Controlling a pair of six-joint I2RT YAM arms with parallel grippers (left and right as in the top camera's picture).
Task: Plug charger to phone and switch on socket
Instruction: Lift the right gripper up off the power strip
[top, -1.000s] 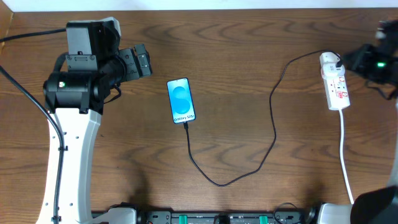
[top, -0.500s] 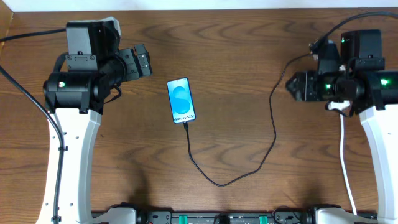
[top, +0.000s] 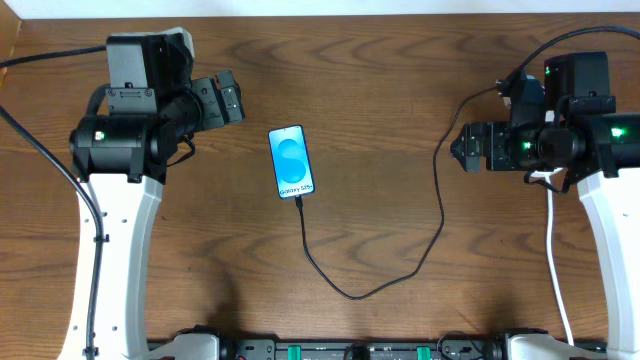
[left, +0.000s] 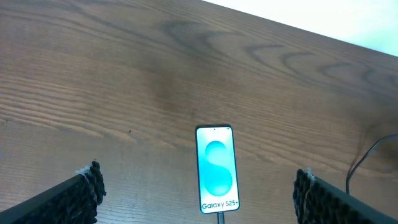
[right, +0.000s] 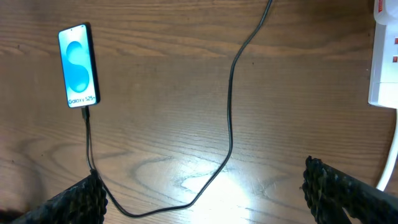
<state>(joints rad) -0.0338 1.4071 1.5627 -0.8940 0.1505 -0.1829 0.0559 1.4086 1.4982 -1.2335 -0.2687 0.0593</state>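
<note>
The phone (top: 291, 162) lies flat mid-table, its screen lit blue, also seen in the left wrist view (left: 216, 169) and the right wrist view (right: 79, 65). The charger's black cable (top: 440, 215) runs from the phone's near end, where its tip sits in the port (left: 219, 216), loops toward the front and climbs to the right. The socket (right: 385, 56) shows at the right wrist view's right edge; from overhead my right arm covers most of it. My right gripper (top: 462, 147) is open and empty above the cable (right: 231, 112). My left gripper (top: 232, 100) is open, up-left of the phone.
The socket's white cord (top: 553, 250) runs down the right side to the table's front edge. Both arm bases stand at the front corners. The table's far edge (left: 348, 34) meets a white surface behind the phone.
My right arm swung in from the right edge over the socket, and its gripper opened from shut. The left arm, phone and cable have not moved.
</note>
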